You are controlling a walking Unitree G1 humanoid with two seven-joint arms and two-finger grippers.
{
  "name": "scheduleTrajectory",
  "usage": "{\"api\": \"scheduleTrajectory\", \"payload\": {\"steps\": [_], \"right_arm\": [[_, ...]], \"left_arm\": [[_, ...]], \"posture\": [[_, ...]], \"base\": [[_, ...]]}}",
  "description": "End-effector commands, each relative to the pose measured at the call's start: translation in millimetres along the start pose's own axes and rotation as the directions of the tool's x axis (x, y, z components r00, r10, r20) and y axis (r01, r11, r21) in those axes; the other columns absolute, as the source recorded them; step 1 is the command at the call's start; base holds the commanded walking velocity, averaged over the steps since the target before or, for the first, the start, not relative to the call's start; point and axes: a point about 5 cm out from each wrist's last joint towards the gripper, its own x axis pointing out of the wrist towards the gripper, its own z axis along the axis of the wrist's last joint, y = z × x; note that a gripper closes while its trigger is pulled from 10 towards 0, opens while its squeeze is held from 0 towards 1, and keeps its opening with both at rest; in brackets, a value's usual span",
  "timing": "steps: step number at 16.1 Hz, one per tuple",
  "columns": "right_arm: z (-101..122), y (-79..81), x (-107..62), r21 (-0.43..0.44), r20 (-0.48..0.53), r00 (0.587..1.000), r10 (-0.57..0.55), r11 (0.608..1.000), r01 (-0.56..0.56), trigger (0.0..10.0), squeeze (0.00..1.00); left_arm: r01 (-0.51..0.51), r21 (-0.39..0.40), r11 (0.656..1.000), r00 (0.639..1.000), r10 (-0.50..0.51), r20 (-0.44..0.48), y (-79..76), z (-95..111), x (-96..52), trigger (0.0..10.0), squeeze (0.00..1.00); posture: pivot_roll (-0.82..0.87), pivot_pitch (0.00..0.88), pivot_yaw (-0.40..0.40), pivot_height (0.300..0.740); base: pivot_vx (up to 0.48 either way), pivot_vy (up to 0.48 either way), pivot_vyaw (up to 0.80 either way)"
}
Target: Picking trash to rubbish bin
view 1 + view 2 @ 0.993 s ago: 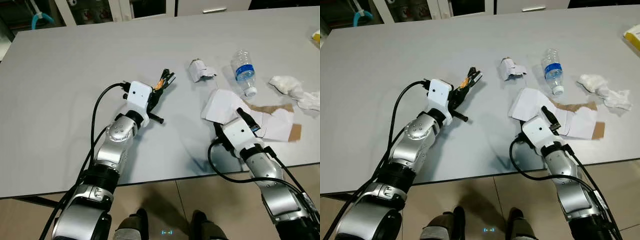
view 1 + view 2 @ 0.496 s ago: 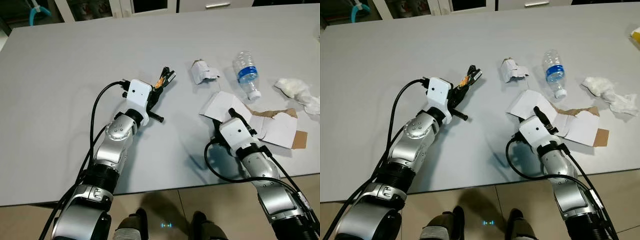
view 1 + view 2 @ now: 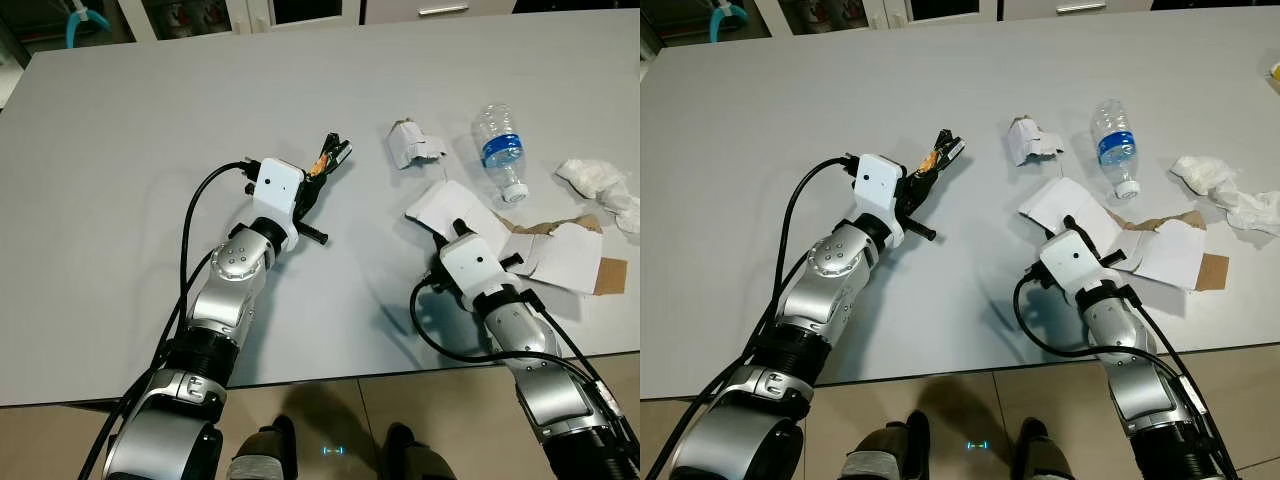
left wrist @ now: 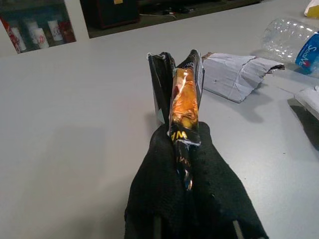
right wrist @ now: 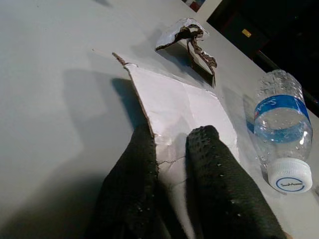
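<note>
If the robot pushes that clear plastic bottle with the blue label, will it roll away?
Probably. The clear plastic bottle with the blue label lies on its side on the smooth grey table, and its round body should roll sideways easily. It looks almost empty, so it is likely light and may skid or dent. The right tool is closed on the white torn cardboard beside it.

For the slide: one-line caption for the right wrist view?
Right gripper pinching the white cardboard sheet on the table, water bottle lying beside.
</note>
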Motion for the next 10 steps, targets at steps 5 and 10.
{"api": "scheduleTrajectory", "payload": {"steps": [5, 10], "right_arm": [[-3.9, -0.9, -10.0, -0.028, -0.042, 0.999, -0.027, 0.999, 0.026, 0.0, 0.0], [53.7, -23.6, -15.5, 0.056, 0.13, 0.975, -0.181, 0.983, 0.175, 0.0, 0.0]], "left_arm": [[-0.015, 0.004, 1.0, 1.0, 0.015, -0.005, -0.7, -2.7, -1.9, 10.0, 0.0], [-0.032, -0.003, 0.999, 0.999, 0.032, 0.006, -2.4, -2.0, 0.3, 10.0, 0.0]], "posture": [[0.15, 0.249, 0.084, 0.74], [0.14, 0.224, 0.065, 0.74]], "base": [[0.0, 0.0, 0.0], [0.0, 0.0, 0.0]]}}
